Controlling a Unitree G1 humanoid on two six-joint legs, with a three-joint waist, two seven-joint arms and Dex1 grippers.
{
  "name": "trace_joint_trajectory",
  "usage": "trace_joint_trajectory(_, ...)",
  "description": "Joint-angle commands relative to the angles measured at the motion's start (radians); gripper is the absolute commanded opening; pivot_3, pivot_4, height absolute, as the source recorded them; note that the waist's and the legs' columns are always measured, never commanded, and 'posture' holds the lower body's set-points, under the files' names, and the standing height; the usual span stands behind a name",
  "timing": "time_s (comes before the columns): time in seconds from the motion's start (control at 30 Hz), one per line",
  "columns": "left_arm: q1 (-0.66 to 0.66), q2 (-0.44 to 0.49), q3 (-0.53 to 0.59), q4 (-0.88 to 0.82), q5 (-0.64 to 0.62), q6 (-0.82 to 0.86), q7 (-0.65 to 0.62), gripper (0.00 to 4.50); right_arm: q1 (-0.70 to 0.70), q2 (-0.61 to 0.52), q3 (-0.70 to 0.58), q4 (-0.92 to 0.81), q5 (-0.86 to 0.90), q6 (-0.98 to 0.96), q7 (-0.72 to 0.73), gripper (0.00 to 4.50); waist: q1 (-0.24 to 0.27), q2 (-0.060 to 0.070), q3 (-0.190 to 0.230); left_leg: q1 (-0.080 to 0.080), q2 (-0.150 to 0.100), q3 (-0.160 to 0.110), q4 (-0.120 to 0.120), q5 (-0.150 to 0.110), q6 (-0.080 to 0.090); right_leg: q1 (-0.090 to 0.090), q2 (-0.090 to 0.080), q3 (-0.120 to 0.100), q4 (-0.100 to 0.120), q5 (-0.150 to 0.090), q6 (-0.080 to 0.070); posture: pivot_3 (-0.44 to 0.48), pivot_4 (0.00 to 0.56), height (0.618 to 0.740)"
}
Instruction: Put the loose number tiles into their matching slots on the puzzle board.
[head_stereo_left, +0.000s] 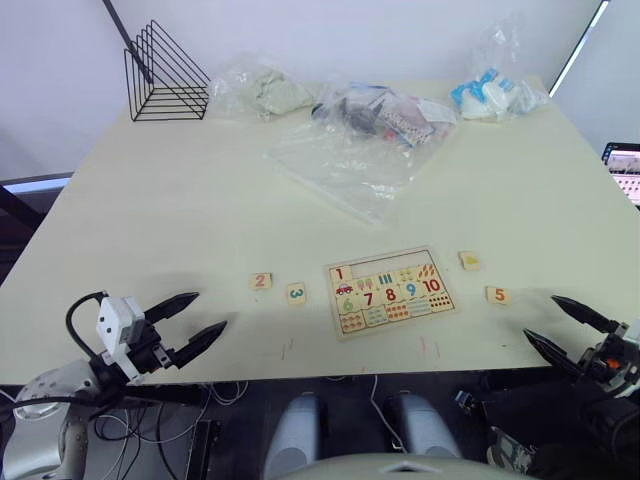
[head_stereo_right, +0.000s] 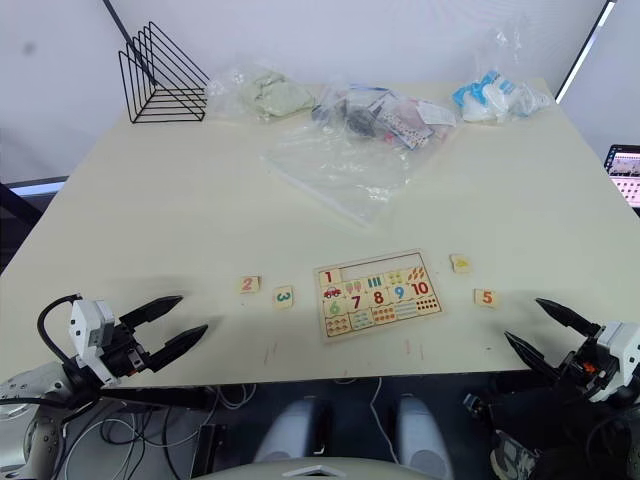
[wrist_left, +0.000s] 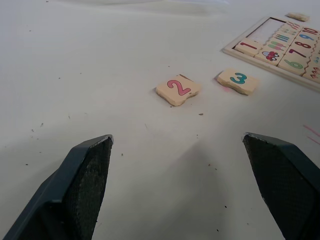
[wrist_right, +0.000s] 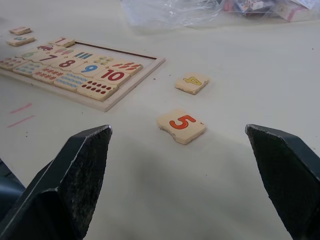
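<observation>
- Puzzle board (head_stereo_left: 391, 291): flat on the table (head_stereo_left: 200, 210), lower centre of the left eye view, slightly rotated; red 1 in its upper left corner, empty strip beside that, numbers up to 10 and picture tiles filling the lower rows.
- Tile 2 (head_stereo_left: 261, 281): loose, left of the board, well apart from it; in the left wrist view, ahead of the finger gap, about midway between the fingers.
- Tile 3 (head_stereo_left: 296, 293): loose, between tile 2 and the board's left edge, touching neither.
- Tile with yellow mark (head_stereo_left: 469, 260): loose, right of the board's upper right corner, just beside it.
- Tile 5 (head_stereo_left: 497, 295): loose, right of the board, below the yellow-marked tile; in the right wrist view, ahead of and between the two fingers, not touched.
- Left gripper (head_stereo_left: 193, 319): lower left of the left eye view, fingers spread apart, holding nothing, tips aimed toward tile 2 yet clearly short of it.
- Right gripper (head_stereo_left: 551, 318): lower right of the frame, fingers spread wide, empty, tips near tile 5 but apart from it.
- Black wire rack (head_stereo_left: 165, 75): upper left, far edge of the table.
- Clear plastic bags (head_stereo_left: 350, 150): upper centre and upper right, well beyond the board.
</observation>
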Motion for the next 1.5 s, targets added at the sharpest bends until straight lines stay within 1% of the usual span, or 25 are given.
trace_joint_trajectory(0.03,-0.002,0.013,0.009,-0.007,-0.004,-0.020,-0.007,4.40,-0.004,-0.001,-0.009,-0.025,0.009,-0.006,0.002,4.50,0.000,0.000,0.000,0.000,0.000,0.000,0.000,0.000,0.000,0.000,0.000,0.000,0.000,0.000,0.000,0.000,0.150,0.740)
trace_joint_trajectory(0.23,-0.006,0.017,0.004,0.003,-0.004,-0.028,-0.012,4.40,-0.010,-0.001,-0.012,-0.002,0.011,-0.016,0.017,4.50,0.000,0.000,0.000,0.000,0.000,0.000,0.000,0.000,0.000,0.000,0.000,0.000,0.000,0.000,0.000,0.000,0.150,0.740)
trace_joint_trajectory(0.57,-0.022,0.029,-0.004,0.025,0.001,-0.041,-0.037,4.40,-0.003,0.009,-0.013,-0.013,0.011,-0.016,0.017,4.50,0.000,0.000,0.000,0.000,0.000,0.000,0.000,0.000,0.000,0.000,0.000,0.000,0.000,0.000,0.000,0.000,0.150,0.740)
trace_joint_trajectory(0.7,-0.047,0.047,-0.012,0.057,0.004,-0.050,-0.059,4.40,0.005,0.012,-0.011,-0.028,0.013,-0.015,0.018,4.50,0.001,0.000,0.000,0.000,0.000,0.000,0.000,0.000,0.000,0.000,0.000,0.000,0.000,0.000,0.000,0.000,0.150,0.740)
trace_joint_trajectory(0.83,-0.101,0.081,-0.026,0.104,0.006,-0.050,-0.100,4.40,0.024,0.014,-0.001,-0.058,0.025,-0.016,0.047,4.50,0.001,0.000,0.000,0.000,0.000,0.000,0.000,0.000,0.000,0.000,0.000,0.000,0.000,0.000,0.000,0.000,0.150,0.740)
trace_joint_trajectory(1.0,-0.189,0.122,-0.066,0.191,0.037,-0.084,-0.162,4.40,0.059,0.024,0.008,-0.124,0.070,-0.001,0.106,4.50,0.000,0.000,0.000,0.000,0.000,0.000,0.000,0.000,0.000,0.000,0.000,0.000,0.000,0.000,0.001,0.000,0.150,0.740)
trace_joint_trajectory(1.17,-0.318,0.166,-0.131,0.311,0.077,-0.125,-0.249,4.40,0.101,0.013,0.023,-0.203,0.126,0.035,0.186,4.50,0.002,0.000,0.000,0.000,0.000,-0.001,0.000,0.000,0.000,0.000,0.000,-0.001,0.000,0.001,0.001,0.000,0.150,0.740)
trace_joint_trajectory(1.3,-0.448,0.186,-0.190,0.457,0.119,-0.188,-0.332,4.40,0.114,0.004,0.030,-0.252,0.146,0.062,0.211,4.50,0.001,0.000,0.000,0.000,0.000,-0.001,0.000,0.000,0.000,0.000,0.000,-0.001,0.000,0.001,0.002,0.000,0.150,0.740)
trace_joint_trajectory(1.43,-0.624,0.181,-0.277,0.649,0.207,-0.318,-0.408,4.40,0.101,0.008,0.025,-0.260,0.144,0.064,0.211,4.50,0.002,-0.001,0.000,-0.001,0.000,-0.002,0.000,0.000,0.000,0.000,0.001,-0.002,0.000,0.001,0.002,0.000,0.150,0.740)
trace_joint_trajectory(1.5,-0.693,0.175,-0.306,0.719,0.229,-0.355,-0.441,4.40,0.097,0.008,0.022,-0.257,0.143,0.064,0.211,4.50,0.002,-0.001,0.000,-0.001,-0.001,-0.002,0.001,0.000,0.000,0.000,0.001,-0.003,0.000,0.001,0.002,0.000,0.150,0.740)
